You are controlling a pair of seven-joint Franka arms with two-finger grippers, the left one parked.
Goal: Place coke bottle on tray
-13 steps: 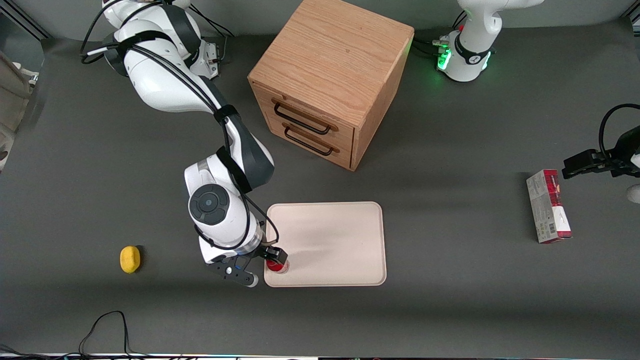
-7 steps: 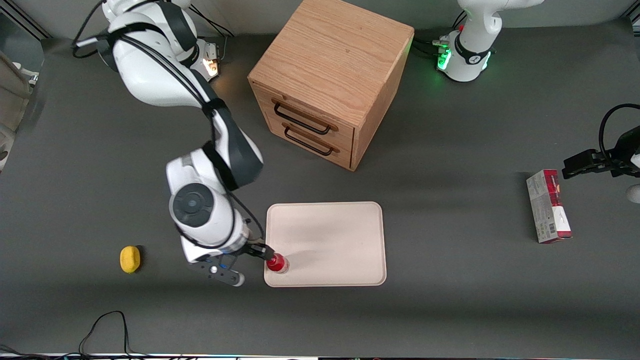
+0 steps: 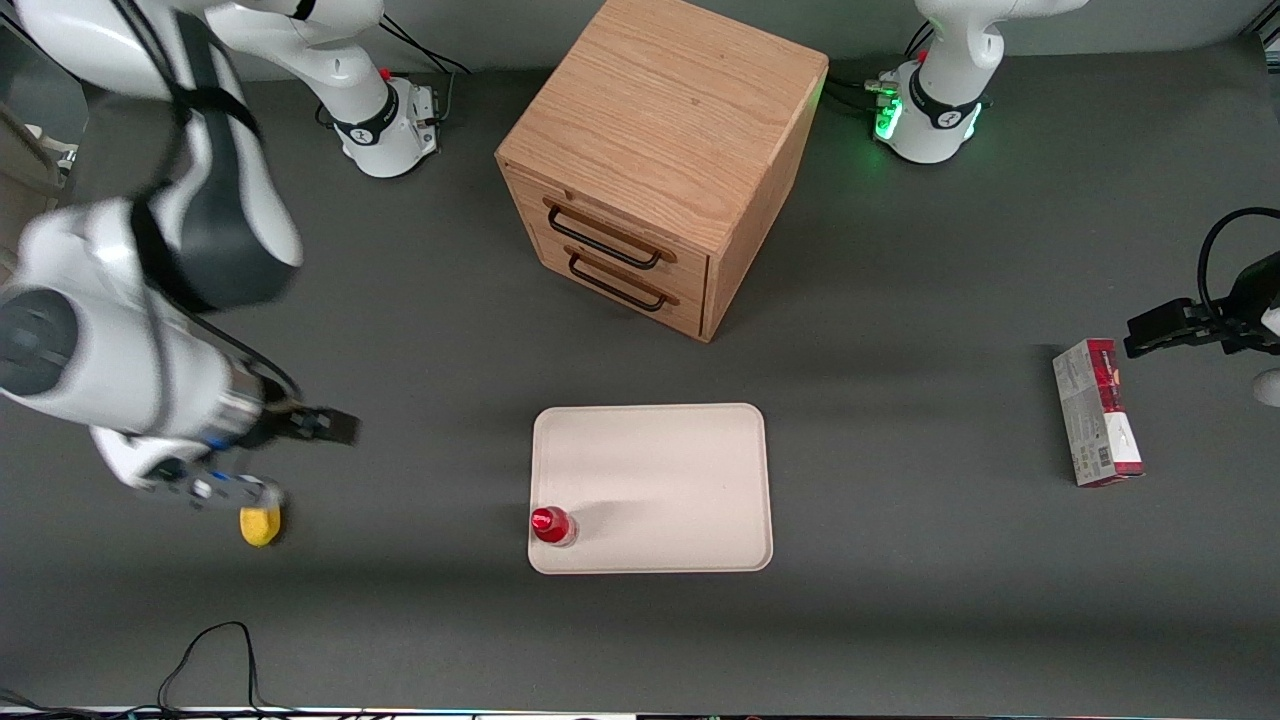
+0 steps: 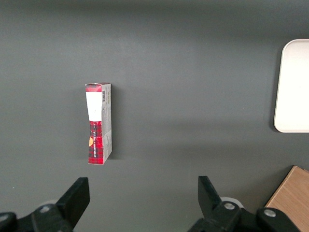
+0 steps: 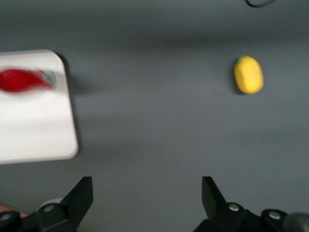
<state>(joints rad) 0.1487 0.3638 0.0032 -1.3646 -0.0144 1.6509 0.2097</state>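
You had the coke bottle [image 3: 551,525] standing upright on the tray [image 3: 660,470], tucked into the corner nearest the front camera at the working arm's end, its round red cap facing up and its clear base close against the low raised rim. The tray was a smooth, matte cream-white rectangle with rounded corners, otherwise bare. From the wrist camera the bottle [image 5: 24,80] showed as a slim red shape on the tray's [image 5: 36,130] pale surface.

Your gripper [image 3: 335,428] hung above the dark grey tabletop, well apart from the tray toward the working arm's end. Its two black fingers [image 5: 79,195] were spread wide with nothing between them. A small, oval yellow lemon [image 3: 260,525] lay on the table near the gripper and closer to the front camera; the wrist view showed it [image 5: 248,74] as well.

A blocky oak-grain cabinet [image 3: 665,150] with two drawers and thin dark wire handles stood farther from the front camera than the tray. A red-and-grey carton box [image 3: 1096,412] lay flat toward the parked arm's end.
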